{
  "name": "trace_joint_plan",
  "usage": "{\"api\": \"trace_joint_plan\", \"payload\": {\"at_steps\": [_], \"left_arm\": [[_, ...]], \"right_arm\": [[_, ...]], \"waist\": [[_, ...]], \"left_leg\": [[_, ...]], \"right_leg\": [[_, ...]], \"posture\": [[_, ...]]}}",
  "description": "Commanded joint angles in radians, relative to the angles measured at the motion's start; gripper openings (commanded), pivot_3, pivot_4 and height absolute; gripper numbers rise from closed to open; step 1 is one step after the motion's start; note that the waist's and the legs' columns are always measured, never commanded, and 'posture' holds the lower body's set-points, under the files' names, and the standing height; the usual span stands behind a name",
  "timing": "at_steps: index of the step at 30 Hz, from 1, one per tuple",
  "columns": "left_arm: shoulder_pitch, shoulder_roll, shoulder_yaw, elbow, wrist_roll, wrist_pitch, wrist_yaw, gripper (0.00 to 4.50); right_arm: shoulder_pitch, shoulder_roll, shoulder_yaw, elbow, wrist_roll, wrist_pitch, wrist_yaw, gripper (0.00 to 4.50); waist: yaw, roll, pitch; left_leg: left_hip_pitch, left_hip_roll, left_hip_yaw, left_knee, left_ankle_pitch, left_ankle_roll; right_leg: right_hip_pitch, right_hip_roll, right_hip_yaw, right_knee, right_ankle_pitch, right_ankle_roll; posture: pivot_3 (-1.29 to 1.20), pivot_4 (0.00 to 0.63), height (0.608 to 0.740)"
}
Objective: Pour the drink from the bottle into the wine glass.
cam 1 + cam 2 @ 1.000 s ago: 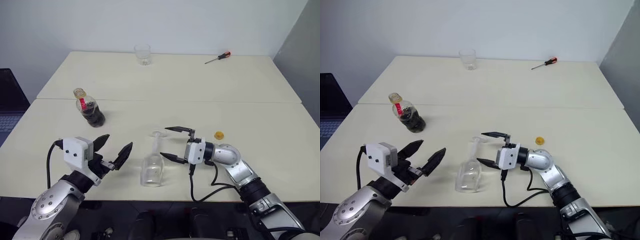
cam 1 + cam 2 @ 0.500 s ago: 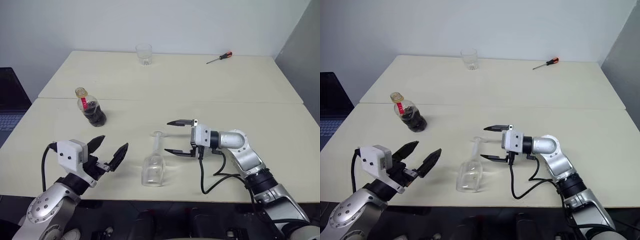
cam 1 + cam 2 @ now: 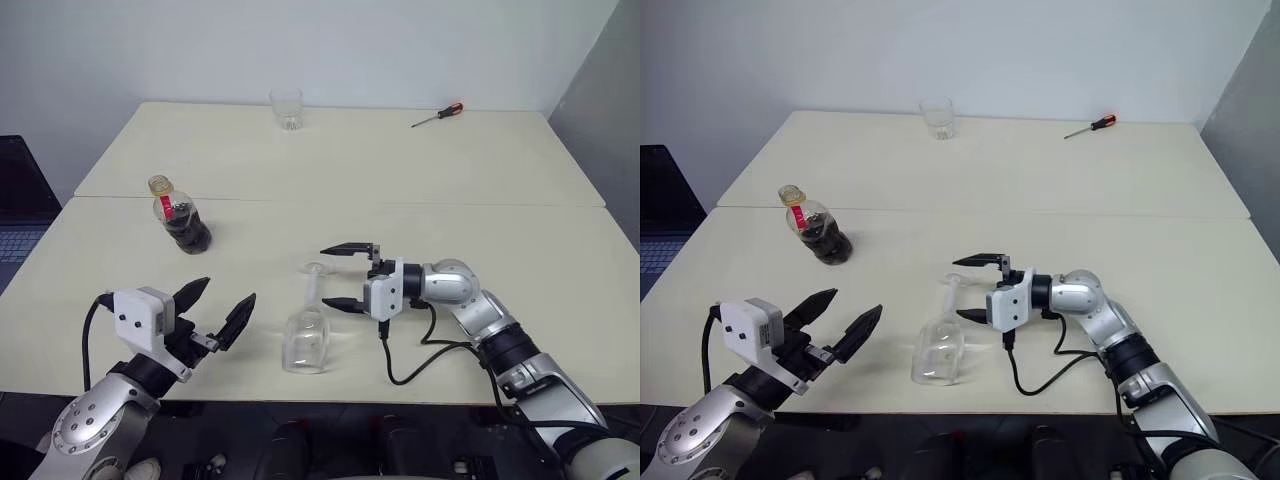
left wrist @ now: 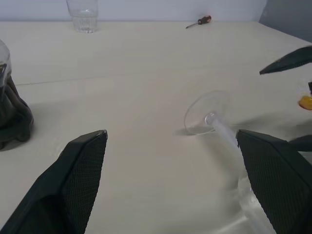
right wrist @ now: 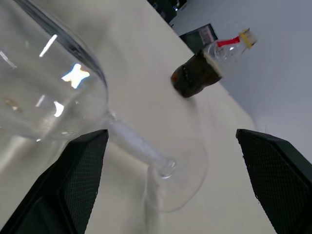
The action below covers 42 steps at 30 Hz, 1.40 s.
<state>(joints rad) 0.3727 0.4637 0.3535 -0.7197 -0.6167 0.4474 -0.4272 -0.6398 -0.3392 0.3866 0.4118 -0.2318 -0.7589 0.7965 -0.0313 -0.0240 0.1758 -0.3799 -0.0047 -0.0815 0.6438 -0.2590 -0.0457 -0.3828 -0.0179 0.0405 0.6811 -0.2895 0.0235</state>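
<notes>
While toppled, wine glass [image 3: 307, 336] lies beside table's [image 3: 560, 360] near edge.

table [image 3: 520, 190] cream | wine glass [image 3: 306, 338] on side | bottle [image 3: 180, 217] | tumbler [image 3: 287, 108] | screwdriver [image 3: 437, 115] | yellow cap [image 4: 306, 102]

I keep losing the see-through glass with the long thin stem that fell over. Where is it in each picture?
Left eye view: the clear stemmed wine glass lies on its side near the table's front edge.
Right eye view: same spot.
Left wrist view: foot and stem.
Right wrist view: bowl and stem up close.
Shared landmark: the squat clear bottle of dark drink, open-topped.
</notes>
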Motion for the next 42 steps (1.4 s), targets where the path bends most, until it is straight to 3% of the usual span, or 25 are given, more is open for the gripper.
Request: {"api": "trace_joint_plan", "payload": {"at_steps": [1, 11, 25, 42], "left_arm": [[0.005, -0.004, 0.010, -0.016, 0.000, -0.027, -0.008, 4.50], [-0.002, -0.004, 0.010, -0.003, 0.004, -0.032, -0.007, 4.50], [0.010, -0.002, 0.016, -0.003, 0.002, -0.041, -0.006, 4.50], [-0.004, 0.013, 0.030, -0.008, -0.012, -0.022, 0.000, 4.50]], "right_arm": [[-0.040, 0.012, 0.007, 0.017, -0.060, -0.077, -0.077, 4.48], [-0.118, 0.016, 0.060, 0.094, -0.296, -0.229, -0.294, 4.48], [-0.147, -0.070, 0.088, 0.231, -0.386, -0.301, -0.422, 4.48], [-0.167, 0.012, 0.172, 0.289, -0.546, -0.246, -0.601, 4.48]], "waist": [[0.000, 0.000, 0.000], [0.001, 0.000, 0.000], [0.001, 0.000, 0.000], [0.001, 0.000, 0.000]], "left_leg": [[0.000, 0.000, 0.000, 0.000, 0.000, 0.000], [0.000, 0.000, 0.000, 0.000, 0.000, 0.000], [0.000, -0.001, 0.000, 0.000, 0.000, 0.000], [0.000, -0.001, 0.000, 0.000, 0.000, 0.000]], "right_leg": [[0.000, 0.000, 0.000, 0.000, 0.000, 0.000], [0.000, 0.000, 0.000, 0.000, 0.000, 0.000], [0.000, 0.000, 0.001, 0.000, 0.000, 0.000], [0.000, 0.000, 0.001, 0.000, 0.000, 0.000]], "posture": [[0.00, 0.150, 0.740], [0.00, 0.150, 0.740], [0.00, 0.150, 0.740], [0.00, 0.150, 0.740]]}}
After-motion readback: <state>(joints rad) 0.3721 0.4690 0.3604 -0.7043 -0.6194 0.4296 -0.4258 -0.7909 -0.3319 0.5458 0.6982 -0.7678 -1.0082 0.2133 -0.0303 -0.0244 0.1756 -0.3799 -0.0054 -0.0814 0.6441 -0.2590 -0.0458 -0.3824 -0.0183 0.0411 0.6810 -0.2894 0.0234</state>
